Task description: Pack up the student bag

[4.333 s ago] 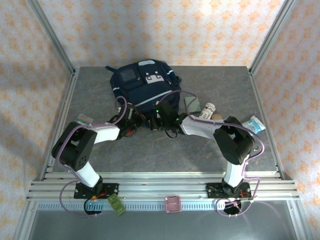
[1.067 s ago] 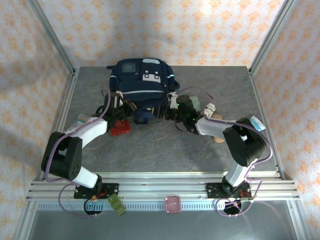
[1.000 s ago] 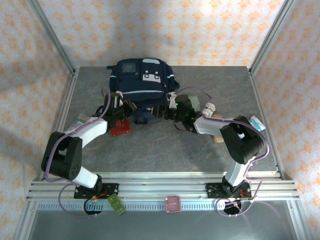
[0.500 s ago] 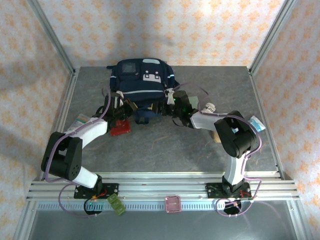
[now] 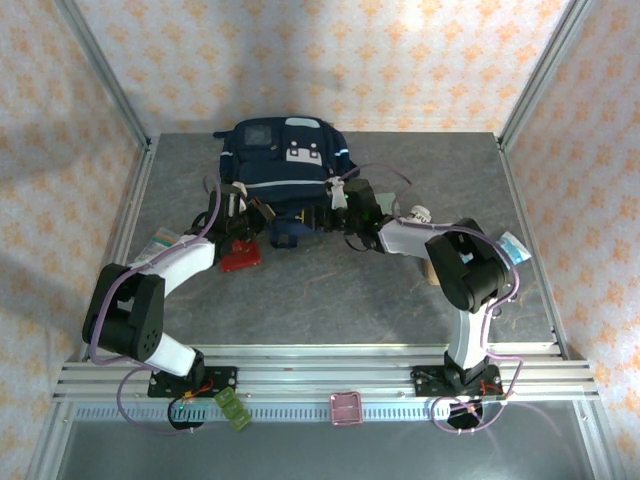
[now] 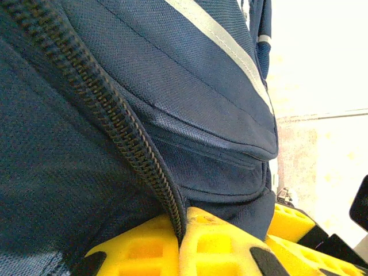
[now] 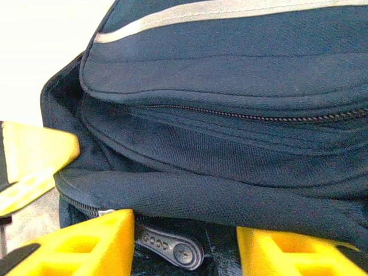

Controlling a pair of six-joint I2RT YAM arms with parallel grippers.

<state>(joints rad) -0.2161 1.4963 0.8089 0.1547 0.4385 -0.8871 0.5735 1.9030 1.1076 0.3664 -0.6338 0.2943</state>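
Left gripper is pressed together on the student bag, its yellow fingers pinching the navy fabric just where the line of zip teeth runs down between them. From above we place that grip at the bag's 7 o'clock corner.

We see the right gripper at the bag's 5 o'clock corner with its jaws spread. A grey zip pull and a fold of navy cloth lie in the gap between the two yellow pads, and neither pad seems to touch the pull.

We find the bag at 12 o'clock on the table, at the far side and well away from the arm bases. Its long axis runs roughly from 12 to 6, grey pocket patches facing up and its zipped edge turned toward 6, toward both arms.

We judge that the coming move turns on the pull. It sits inside the right jaws, so the right arm is the nearer one to take it, while the left pinch anchors the seam at the opposite corner. We would expect the zip to run across the near edge, from 5 toward 7, and we cannot tell how far it is open.
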